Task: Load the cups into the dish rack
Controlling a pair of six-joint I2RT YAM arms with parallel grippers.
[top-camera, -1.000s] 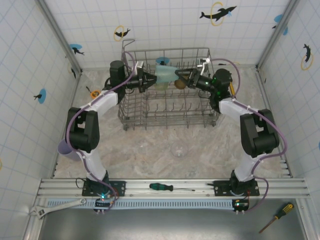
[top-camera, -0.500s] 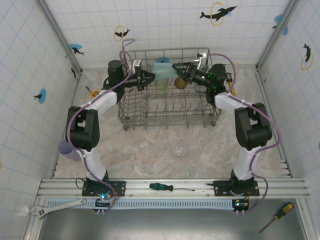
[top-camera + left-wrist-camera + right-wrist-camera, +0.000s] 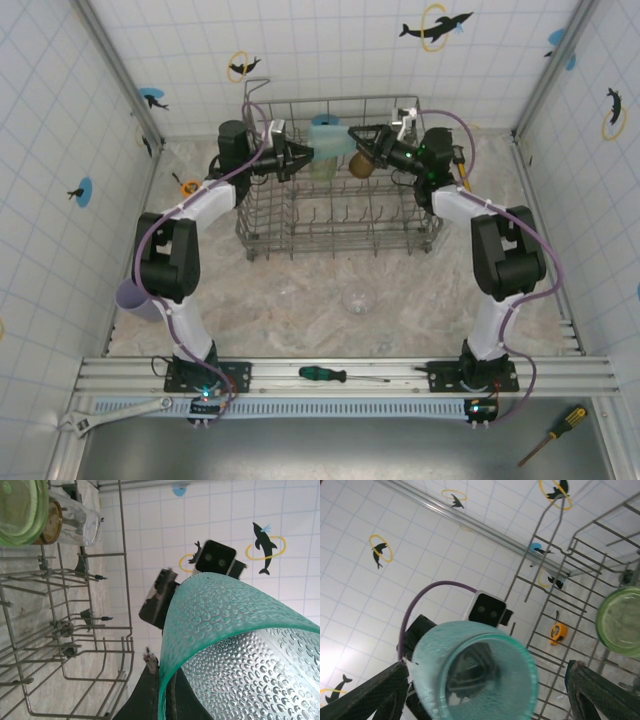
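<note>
The marbled table [image 3: 250, 310] carries the grey wire dish rack [image 3: 335, 232] at its far middle, close to the tiled back wall. Both arms reach over the rack's far end from opposite sides.

The left gripper [image 3: 303, 154] is clamped tight on the rim of the teal cup [image 3: 328, 138] and holds it on its side in the air above the rack's back row. The left wrist view shows 1 finger [image 3: 150, 690] pressed against the outside of that rim.

The right gripper [image 3: 356, 134] faces the cup's closed base with its jaws spread wide. Its 2 fingers [image 3: 370, 695] stand to either side of the cup and apart from it.

Below the teal cup, the pale green cup [image 3: 322, 166] and the amber cup [image 3: 360, 167] sit side by side in the rack's far row.

1 clear cup [image 3: 358, 300] stands on the table in front of the rack, well apart from it. The lilac cup [image 3: 133, 298] sits at the table's left edge, beside the left arm.
</note>
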